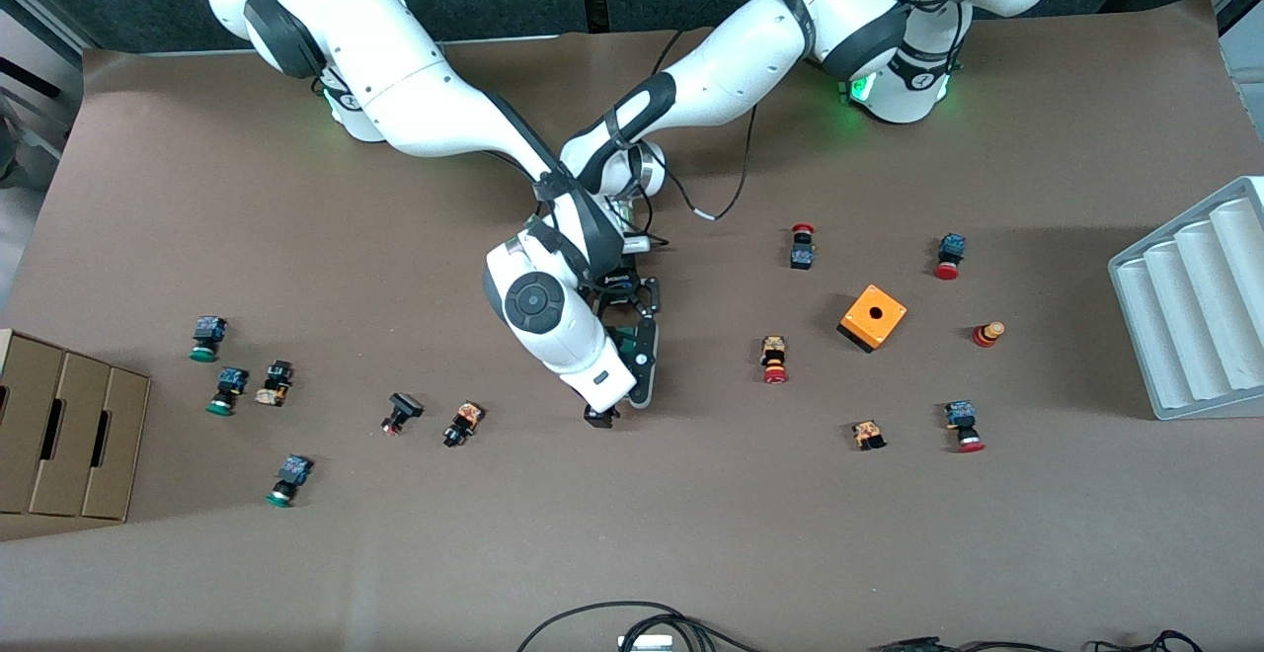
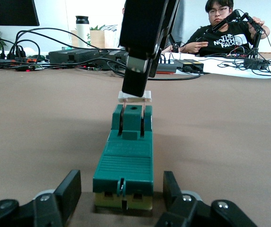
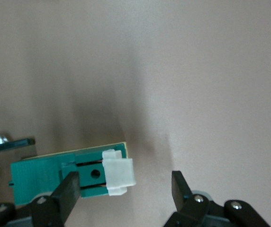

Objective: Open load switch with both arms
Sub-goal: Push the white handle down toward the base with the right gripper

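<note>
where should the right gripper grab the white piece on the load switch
Grip the white piece across its two side faces, coming straight down from above. It sticks out past the end of the load switch, which lies flat on the table, so both sides are free. The right gripper is above it, open. The left gripper straddles the load switch's other end.

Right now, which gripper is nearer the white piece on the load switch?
Right. The right gripper hangs over the white piece, its jaws open on either side of it. The left gripper is at the load switch's green end, away from that piece.
</note>
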Tool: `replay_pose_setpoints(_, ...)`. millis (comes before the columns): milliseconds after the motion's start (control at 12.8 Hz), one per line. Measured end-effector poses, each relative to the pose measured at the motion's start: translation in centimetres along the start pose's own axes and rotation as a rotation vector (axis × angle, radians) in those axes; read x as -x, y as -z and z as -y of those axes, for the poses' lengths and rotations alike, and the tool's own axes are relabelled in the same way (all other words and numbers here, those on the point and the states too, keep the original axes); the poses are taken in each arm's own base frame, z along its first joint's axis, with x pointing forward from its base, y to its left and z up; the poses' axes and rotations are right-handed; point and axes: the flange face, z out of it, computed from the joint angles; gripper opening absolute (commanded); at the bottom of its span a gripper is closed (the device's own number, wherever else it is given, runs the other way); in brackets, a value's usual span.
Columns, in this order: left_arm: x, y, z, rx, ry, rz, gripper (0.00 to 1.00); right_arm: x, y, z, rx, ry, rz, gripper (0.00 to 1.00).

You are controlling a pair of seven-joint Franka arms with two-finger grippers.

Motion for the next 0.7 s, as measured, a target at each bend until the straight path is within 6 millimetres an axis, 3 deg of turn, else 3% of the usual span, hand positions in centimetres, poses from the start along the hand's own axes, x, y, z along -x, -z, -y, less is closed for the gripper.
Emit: replay_pose_setpoints(704,0.02,0.01,0.00,0.000,0.000,0.000,0.78,-0.77,-0.63,0.87,0.003,0.014,-0.003,0.48)
